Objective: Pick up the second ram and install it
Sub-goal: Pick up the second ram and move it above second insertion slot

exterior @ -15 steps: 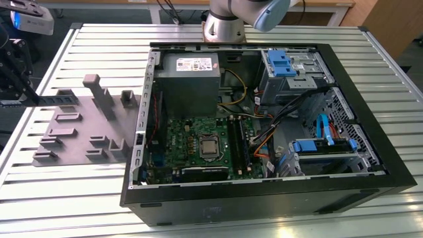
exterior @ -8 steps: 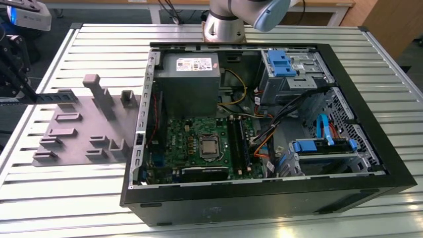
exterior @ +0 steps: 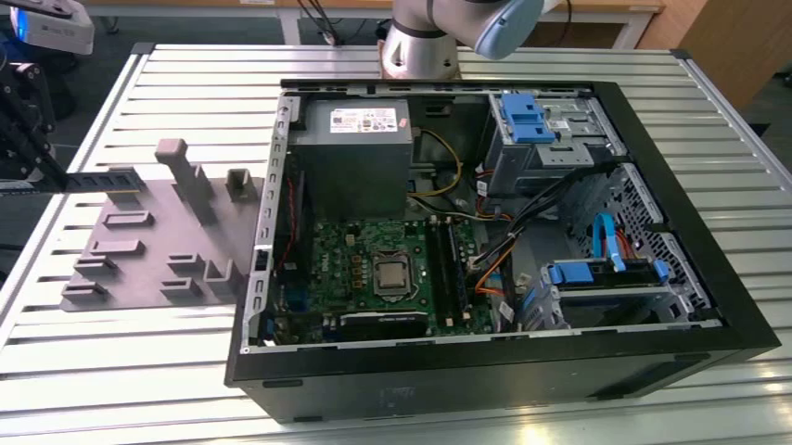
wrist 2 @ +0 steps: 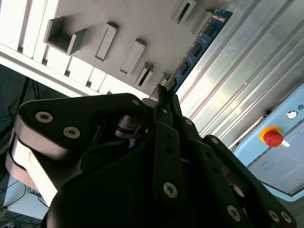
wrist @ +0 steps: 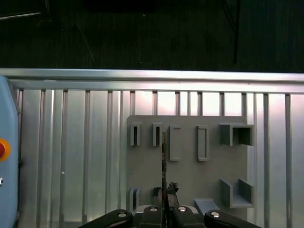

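Fingers (wrist 2: 165, 121) of the gripper (wrist 2: 162, 92) pinch the second ram (wrist 2: 197, 45) by one end, over the edge of the grey tray (wrist 2: 145, 21), probably leaving its long side free.

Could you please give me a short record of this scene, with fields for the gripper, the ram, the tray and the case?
gripper: shut on the second ram
second ram: blue stick, held by one end, near the grey tray, outside the computer case
grey tray: on the slatted table, at the exterior view's left of the case
computer case: open, green motherboard exposed
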You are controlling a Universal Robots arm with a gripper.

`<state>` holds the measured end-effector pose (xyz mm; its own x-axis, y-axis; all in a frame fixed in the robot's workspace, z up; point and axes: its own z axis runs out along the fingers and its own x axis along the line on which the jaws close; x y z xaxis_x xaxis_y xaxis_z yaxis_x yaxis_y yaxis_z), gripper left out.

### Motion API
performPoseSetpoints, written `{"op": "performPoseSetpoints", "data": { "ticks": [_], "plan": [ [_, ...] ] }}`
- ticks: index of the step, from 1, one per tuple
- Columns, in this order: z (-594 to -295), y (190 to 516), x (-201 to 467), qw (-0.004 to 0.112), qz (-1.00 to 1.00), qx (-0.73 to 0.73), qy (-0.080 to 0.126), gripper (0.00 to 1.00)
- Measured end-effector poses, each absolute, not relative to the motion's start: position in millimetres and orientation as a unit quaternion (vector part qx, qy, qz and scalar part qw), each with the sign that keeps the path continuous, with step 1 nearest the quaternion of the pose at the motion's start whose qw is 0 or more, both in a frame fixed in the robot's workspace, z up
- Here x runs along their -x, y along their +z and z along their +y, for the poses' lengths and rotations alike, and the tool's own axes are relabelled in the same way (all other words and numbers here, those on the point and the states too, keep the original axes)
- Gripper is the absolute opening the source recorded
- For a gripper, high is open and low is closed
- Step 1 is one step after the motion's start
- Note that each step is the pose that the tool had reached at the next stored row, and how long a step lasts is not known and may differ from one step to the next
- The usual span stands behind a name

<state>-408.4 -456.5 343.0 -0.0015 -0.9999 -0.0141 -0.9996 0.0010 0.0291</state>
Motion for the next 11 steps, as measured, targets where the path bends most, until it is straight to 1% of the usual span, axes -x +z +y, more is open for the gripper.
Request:
{"op": "performPoseSetpoints", "data": {
  "ticks": [11],
  "plan": [
    [-456.5,352.6,408.4,0.005,-0.707,-0.707,-0.015,0.14]
  ]
}}
